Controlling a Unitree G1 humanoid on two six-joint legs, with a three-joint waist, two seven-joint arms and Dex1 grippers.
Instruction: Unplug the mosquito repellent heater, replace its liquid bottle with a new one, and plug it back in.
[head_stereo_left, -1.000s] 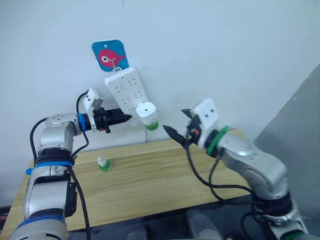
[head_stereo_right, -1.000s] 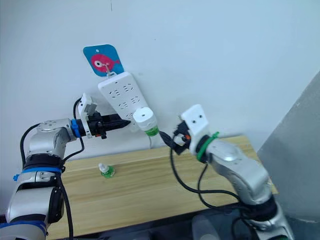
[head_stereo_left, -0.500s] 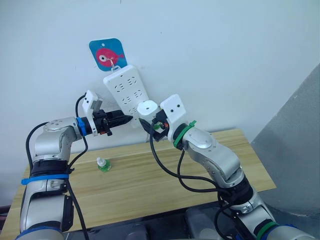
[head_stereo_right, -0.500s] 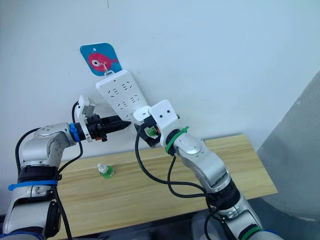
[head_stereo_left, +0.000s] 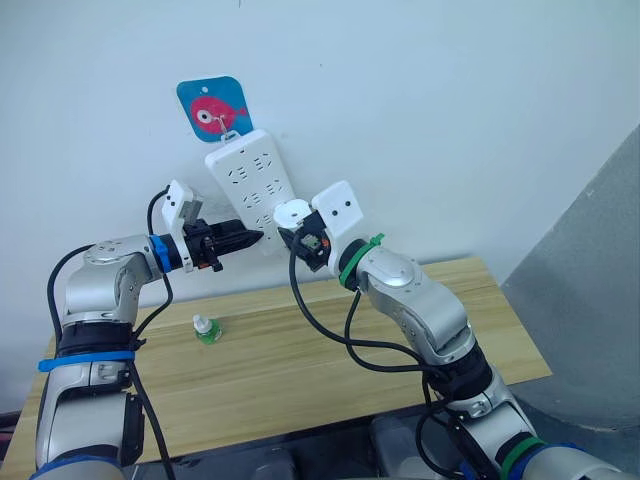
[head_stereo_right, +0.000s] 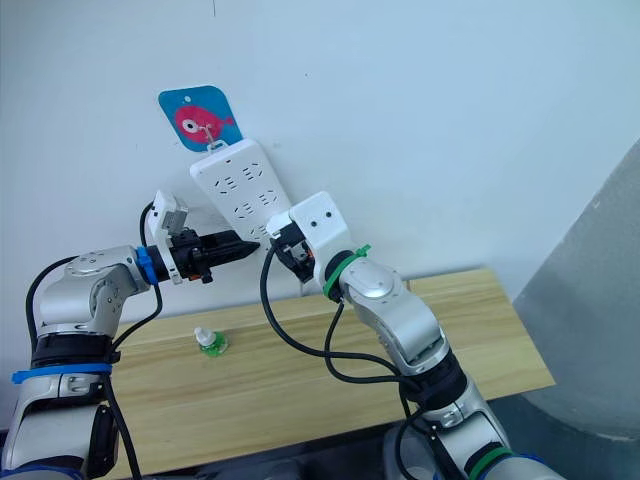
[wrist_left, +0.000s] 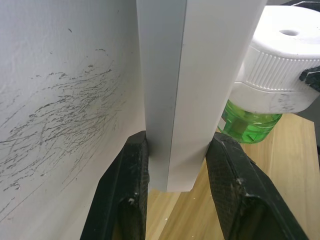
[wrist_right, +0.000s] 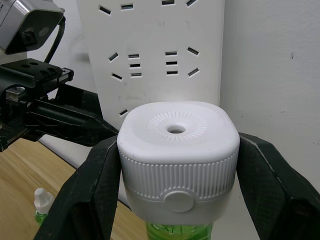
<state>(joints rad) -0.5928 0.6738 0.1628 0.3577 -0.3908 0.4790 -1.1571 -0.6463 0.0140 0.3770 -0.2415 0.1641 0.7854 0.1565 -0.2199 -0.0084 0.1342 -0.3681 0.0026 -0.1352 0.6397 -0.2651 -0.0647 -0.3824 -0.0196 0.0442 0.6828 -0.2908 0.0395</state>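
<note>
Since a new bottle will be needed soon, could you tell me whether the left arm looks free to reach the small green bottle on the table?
Probably not yet: the left pincer is clamped on the power strip; the green bottle stands unobstructed below.

Bright even light, soft faint shadows, sharp focus

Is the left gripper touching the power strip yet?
Touching: in the left wrist view, the left gripper's two fingers press both sides of the power strip's lower end.
</note>
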